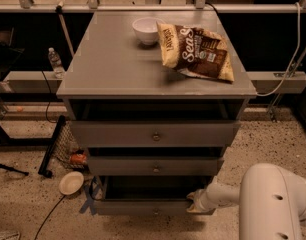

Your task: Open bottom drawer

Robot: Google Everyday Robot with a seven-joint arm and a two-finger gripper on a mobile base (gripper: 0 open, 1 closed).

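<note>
Asker: Drawers on this grey cabinet (78,109), quick one. Where's the bottom drawer (138,207) and which way does it point?

Replier: Lowest of the three, right down by the speckled floor (273,139). It's pulled out toward the camera, with its dark inside showing below the middle drawer (155,166). The flat front faces us and the long axis runs left to right. Can't make out anything in it.

Asker: And the gripper?

Replier: The gripper (194,203) sits at the right end of that drawer's front, on a white arm (273,204) coming in from the lower right. Honestly can't tell if it's open or closed.

Asker: Other stuff around?

Replier: On the counter (113,69) there's a white bowl (145,30) at the back and a chip bag (195,51) lying flat just beside it. On the floor to the left are a pale round dish (71,182) and a blue tape cross (90,198) near the drawer's left corner. There's a water bottle (55,63) on the ledge further left.
</note>
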